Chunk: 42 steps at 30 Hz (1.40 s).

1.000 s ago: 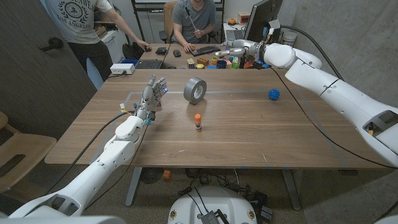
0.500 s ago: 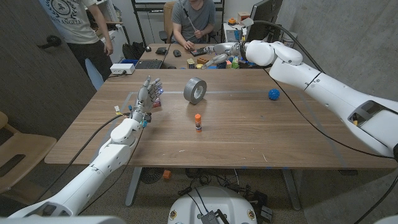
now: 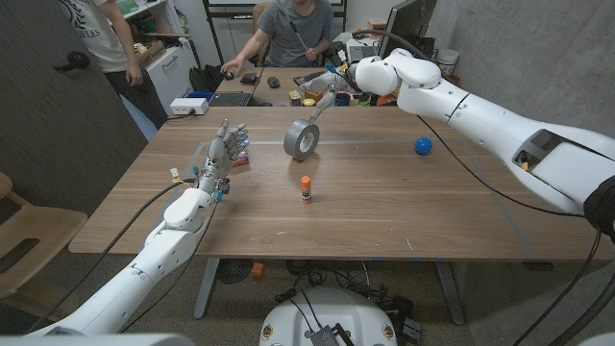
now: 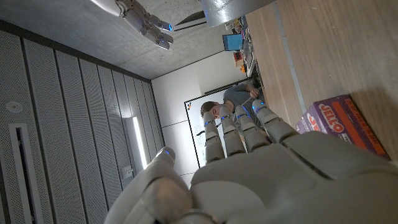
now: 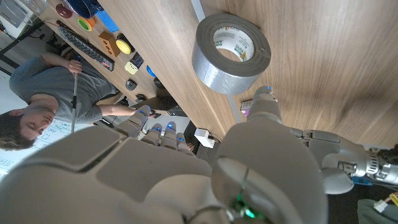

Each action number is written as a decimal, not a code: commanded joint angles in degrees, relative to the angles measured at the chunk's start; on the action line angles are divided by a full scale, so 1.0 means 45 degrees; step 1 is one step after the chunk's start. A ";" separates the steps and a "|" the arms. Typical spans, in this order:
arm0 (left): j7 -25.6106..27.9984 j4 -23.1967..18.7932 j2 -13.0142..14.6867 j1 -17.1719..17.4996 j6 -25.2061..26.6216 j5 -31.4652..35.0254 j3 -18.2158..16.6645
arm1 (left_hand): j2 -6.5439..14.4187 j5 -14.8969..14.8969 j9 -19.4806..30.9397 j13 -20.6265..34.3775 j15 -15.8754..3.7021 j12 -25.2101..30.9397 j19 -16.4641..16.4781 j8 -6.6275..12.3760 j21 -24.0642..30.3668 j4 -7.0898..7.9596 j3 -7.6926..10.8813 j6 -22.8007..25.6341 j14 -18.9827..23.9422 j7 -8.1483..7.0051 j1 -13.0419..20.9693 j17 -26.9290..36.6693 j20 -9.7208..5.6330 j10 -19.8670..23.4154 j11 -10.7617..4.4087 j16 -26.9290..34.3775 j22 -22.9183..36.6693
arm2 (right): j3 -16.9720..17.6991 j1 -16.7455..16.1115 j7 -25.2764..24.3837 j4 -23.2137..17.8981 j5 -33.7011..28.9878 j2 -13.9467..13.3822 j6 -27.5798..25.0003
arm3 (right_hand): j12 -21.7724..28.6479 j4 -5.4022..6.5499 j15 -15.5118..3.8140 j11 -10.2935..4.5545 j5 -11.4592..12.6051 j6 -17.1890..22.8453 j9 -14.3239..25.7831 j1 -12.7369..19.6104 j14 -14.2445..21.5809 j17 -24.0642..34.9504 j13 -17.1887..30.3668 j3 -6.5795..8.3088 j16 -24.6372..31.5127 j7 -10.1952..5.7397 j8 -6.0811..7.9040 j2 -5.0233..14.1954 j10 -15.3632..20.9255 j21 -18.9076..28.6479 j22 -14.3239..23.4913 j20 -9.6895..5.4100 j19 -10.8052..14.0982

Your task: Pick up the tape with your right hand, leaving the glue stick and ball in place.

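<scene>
Tape (image 3: 302, 139) just under right hand (image 3: 322, 93) (apart)

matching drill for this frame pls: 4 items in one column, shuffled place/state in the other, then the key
Items:
1. tape
2. glue stick
3. ball
4. left hand

Descriptions:
A. blue, alone on the table's right side
B. grey roll standing on edge, right hand just above it
C. upright, orange cap, nearer the robot than the roll
D. holds nothing, beside a small box

Pairs: 1-B, 2-C, 3-A, 4-D
</scene>
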 commanded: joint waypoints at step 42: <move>0.0381 -0.0356 0.0095 0.0492 -0.0582 0.0184 -0.0514 | 0.0106 0.0031 -0.0010 0.0809 -0.0857 0.2910 0.0947 0.0719 0.0024 0.0165 -0.0026 0.4445 0.4311 0.0292 0.0006 0.0498 -0.0044 0.5006 -0.0111 0.0950 0.0028 | -0.2439 0.0601 -0.4933 0.6776 -0.1552 0.3407 0.1780 | 0.2806 0.0177 -0.2361 -0.1987 0.1182 0.2538 0.0795 0.3568 0.2804 0.0337 0.1034 -0.1868 0.0701 -0.1818 0.1423 -0.0603 0.2901 0.0303 0.0217 -0.1582 0.2069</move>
